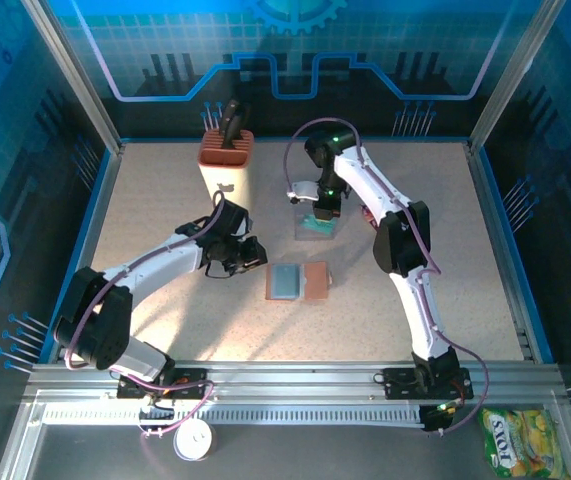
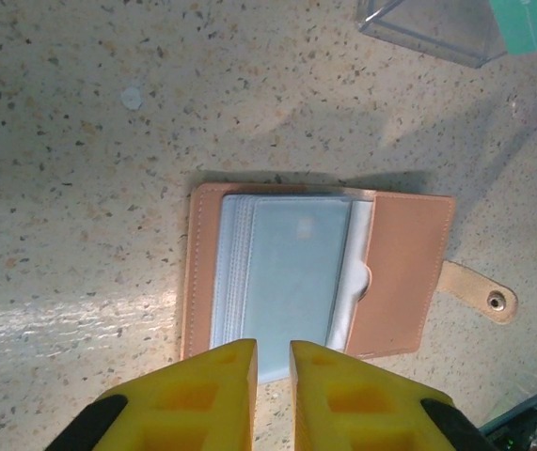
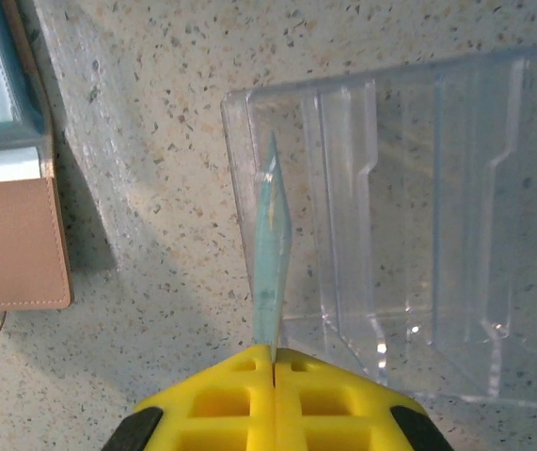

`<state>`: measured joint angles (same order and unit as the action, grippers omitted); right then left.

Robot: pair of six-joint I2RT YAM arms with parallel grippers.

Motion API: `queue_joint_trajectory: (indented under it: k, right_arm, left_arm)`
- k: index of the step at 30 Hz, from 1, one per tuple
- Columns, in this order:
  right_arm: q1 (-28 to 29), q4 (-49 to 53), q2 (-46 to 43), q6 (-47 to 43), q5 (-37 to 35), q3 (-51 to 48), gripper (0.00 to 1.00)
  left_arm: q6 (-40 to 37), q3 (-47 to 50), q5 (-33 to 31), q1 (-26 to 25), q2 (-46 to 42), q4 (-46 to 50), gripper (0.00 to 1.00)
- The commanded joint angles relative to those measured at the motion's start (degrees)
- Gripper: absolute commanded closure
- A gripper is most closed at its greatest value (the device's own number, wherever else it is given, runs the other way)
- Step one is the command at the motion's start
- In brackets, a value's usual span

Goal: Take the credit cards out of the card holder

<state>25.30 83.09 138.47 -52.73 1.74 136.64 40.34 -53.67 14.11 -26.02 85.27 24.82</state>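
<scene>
Pinching one teal credit card [image 3: 270,235] by its near edge in the right gripper [image 3: 274,362], jaws pressed fully together on it, the card standing edge-on straight ahead of the fingertips. Holding it just inside the left wall of the clear tray [image 3: 418,188], above the first slot; not being able to tell whether it is touching that wall.

Leaving the card holder [image 2: 400,272] lying open and flat on the table [image 2: 80,141], off to the left of that gripper and directly ahead of the left gripper [image 2: 273,352]. Showing blue-grey pockets upward; not being able to tell how many cards are sitting inside.

Hovering with the left jaws a little apart, a thin gap between them, gripping nothing, tips just at the near edge of the holder.

Probably working on putting the card down into the tray. For doing it well: lining the card up with the slot walls first, lowering slowly, releasing only once the far edge is between the walls, and avoiding any sideways push on the light tray.
</scene>
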Motion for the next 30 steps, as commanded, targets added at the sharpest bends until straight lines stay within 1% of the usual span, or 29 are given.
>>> queue_joint_trajectory:
  k: [1, 7, 12, 18, 25, 30]
  right_arm:
    - [-0.4, 2.9, 1.8, -2.2, 1.5, 1.5, 1.0]
    - [-0.3, 3.3, 2.6, -2.1, 1.6, 1.0, 1.0]
    - [-0.2, 2.4, -1.6, -0.7, 3.0, 1.8, 1.0]
    - [0.3, 2.2, -4.4, -0.4, 1.0, 3.2, 1.0]
    - [1.1, 0.9, -4.8, -0.9, 1.1, 5.7, 1.0]
    - [1.2, 0.0, -2.6, -1.4, 0.1, 6.3, 1.0]
  left_arm:
    - [-0.9, 1.2, -0.3, 0.4, -1.4, 1.4, 0.83]
    - [-0.6, 1.3, -0.3, 0.4, -1.5, 1.1, 0.83]
    - [-0.9, 1.0, -0.2, 0.4, -1.1, 1.3, 0.83]
    - [-1.0, 0.4, 0.2, 0.5, -0.5, 1.2, 0.83]
    - [-1.0, 0.4, 0.1, 0.5, -0.3, 1.4, 0.83]
    - [-0.9, 0.7, 0.0, 0.5, -0.5, 1.5, 0.83]
